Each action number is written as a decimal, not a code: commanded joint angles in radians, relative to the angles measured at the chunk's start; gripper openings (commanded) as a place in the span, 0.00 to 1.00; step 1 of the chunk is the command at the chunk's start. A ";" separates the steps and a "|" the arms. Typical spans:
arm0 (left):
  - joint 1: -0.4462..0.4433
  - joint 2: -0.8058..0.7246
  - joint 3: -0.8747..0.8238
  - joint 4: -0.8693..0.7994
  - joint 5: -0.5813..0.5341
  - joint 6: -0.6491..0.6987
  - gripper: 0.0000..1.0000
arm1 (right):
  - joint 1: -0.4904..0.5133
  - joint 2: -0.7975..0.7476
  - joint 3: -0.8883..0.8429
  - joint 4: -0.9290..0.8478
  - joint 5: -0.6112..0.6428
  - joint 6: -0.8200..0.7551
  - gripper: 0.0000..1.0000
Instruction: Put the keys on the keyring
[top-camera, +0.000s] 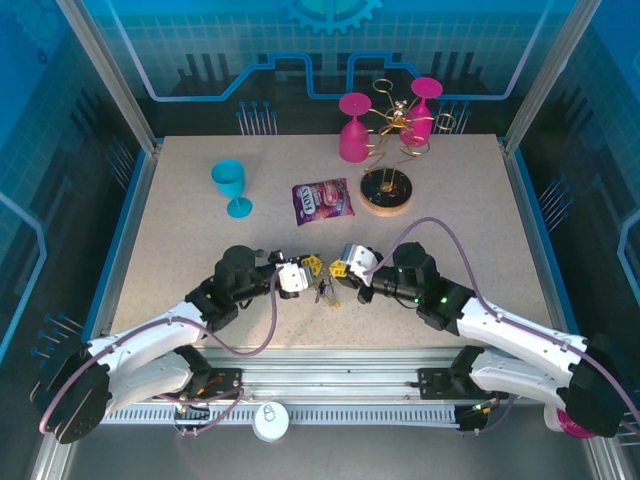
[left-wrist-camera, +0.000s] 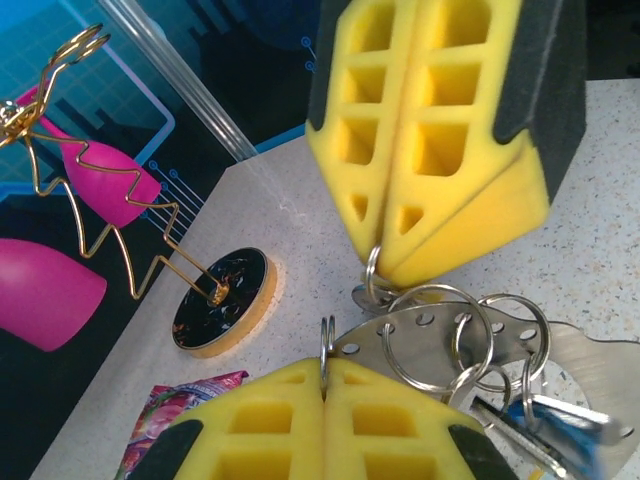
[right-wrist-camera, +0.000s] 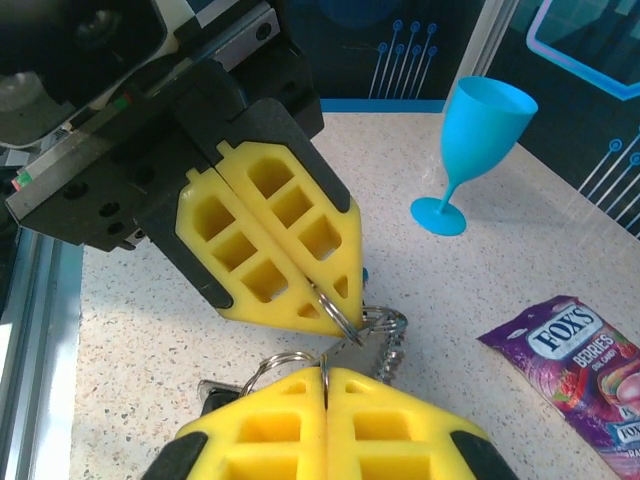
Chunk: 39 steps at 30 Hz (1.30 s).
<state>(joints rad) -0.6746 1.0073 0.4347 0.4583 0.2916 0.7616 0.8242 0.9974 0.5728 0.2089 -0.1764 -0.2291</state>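
Note:
My left gripper (top-camera: 300, 272) and right gripper (top-camera: 345, 268) meet tip to tip over the table's near middle. Between them hangs a bunch of metal: a flat plate with holes (left-wrist-camera: 420, 345), a larger grey wire keyring (left-wrist-camera: 432, 335) and smaller split rings. The left gripper (left-wrist-camera: 326, 372) is shut on a small split ring (left-wrist-camera: 326, 345) at the plate's end. The right gripper (right-wrist-camera: 325, 375) is shut on another small ring (right-wrist-camera: 323, 360). The keys (left-wrist-camera: 560, 420), one with a blue tag, dangle below the bunch (top-camera: 325, 292). A ball chain (right-wrist-camera: 392, 345) hangs beside them.
A purple snack packet (top-camera: 322, 199) lies behind the grippers. The gold wire rack (top-camera: 395, 125) on its round wooden base (top-camera: 386, 190) carries two pink glasses (top-camera: 354, 128) at the back. A blue goblet (top-camera: 231, 186) stands back left.

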 joint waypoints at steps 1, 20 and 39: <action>-0.010 -0.024 -0.011 0.076 0.007 0.076 0.00 | 0.009 0.013 0.011 0.055 -0.030 -0.053 0.00; -0.010 -0.014 0.052 -0.029 -0.011 -0.023 0.00 | 0.006 -0.037 0.095 -0.106 -0.008 -0.174 0.00; 0.000 -0.001 0.073 -0.054 0.014 -0.073 0.00 | 0.016 0.061 0.152 -0.143 -0.031 -0.178 0.00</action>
<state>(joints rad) -0.6788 1.0065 0.4633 0.3859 0.2810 0.7124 0.8253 1.0451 0.6849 0.0761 -0.1986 -0.3920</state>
